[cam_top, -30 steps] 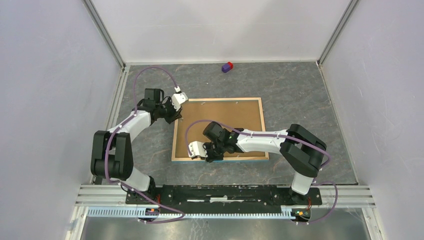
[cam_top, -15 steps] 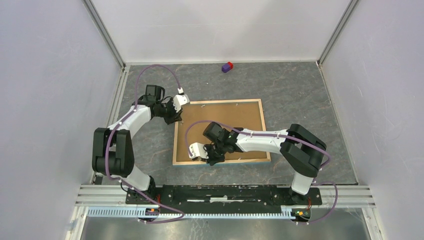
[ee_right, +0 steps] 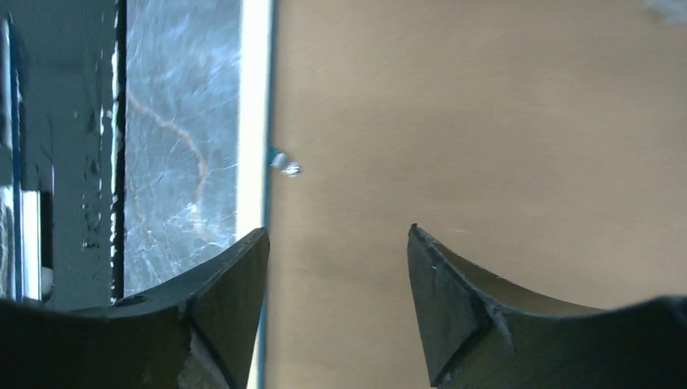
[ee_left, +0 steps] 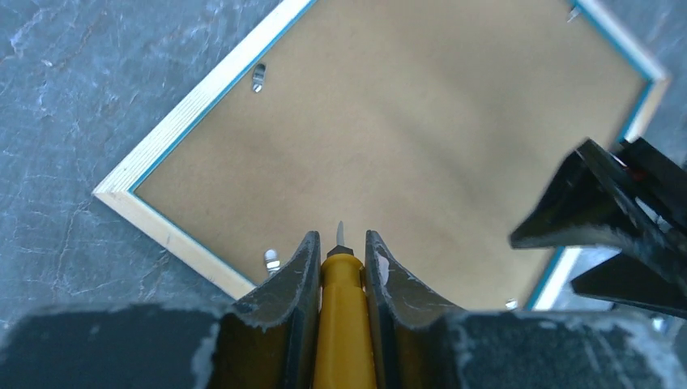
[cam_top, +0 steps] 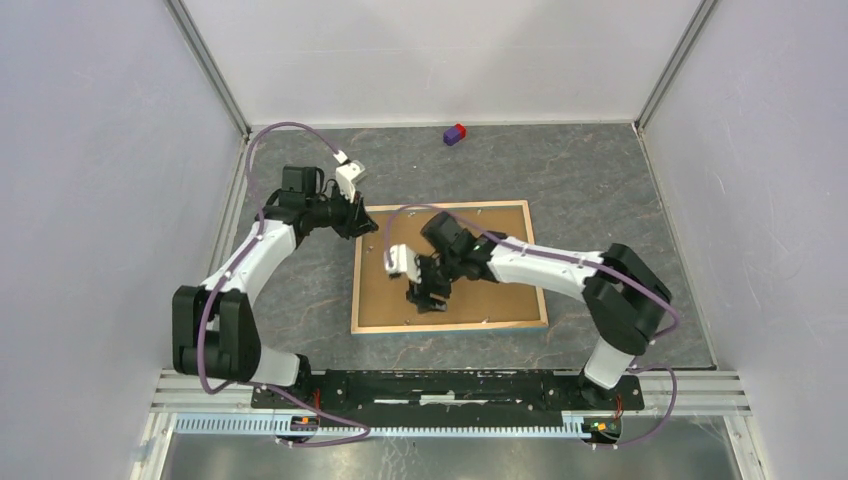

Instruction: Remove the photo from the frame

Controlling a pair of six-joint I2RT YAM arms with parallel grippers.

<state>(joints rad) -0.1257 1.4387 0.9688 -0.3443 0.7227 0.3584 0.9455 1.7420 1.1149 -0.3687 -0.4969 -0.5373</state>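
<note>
Left tool point(ee_left: 340, 243), clamped on a yellow screwdriver point(ee_left: 342, 324), hovers by the far-left corner of the frame point(cam_top: 536, 265), which lies face down on the table point(cam_top: 600, 180). Right tool point(ee_right: 336, 243), jaws wide, hangs above its middle. The photo is hidden beneath. Step in hand, as judged: releasing the metal tabs point(ee_left: 258, 76). Next, the tip must slip under one.

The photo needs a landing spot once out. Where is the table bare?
Bare table lies right of the frame, up to the wall, and behind it, short of the small block. Crowded: frame's left side, with left end effector and right end effector.
</note>
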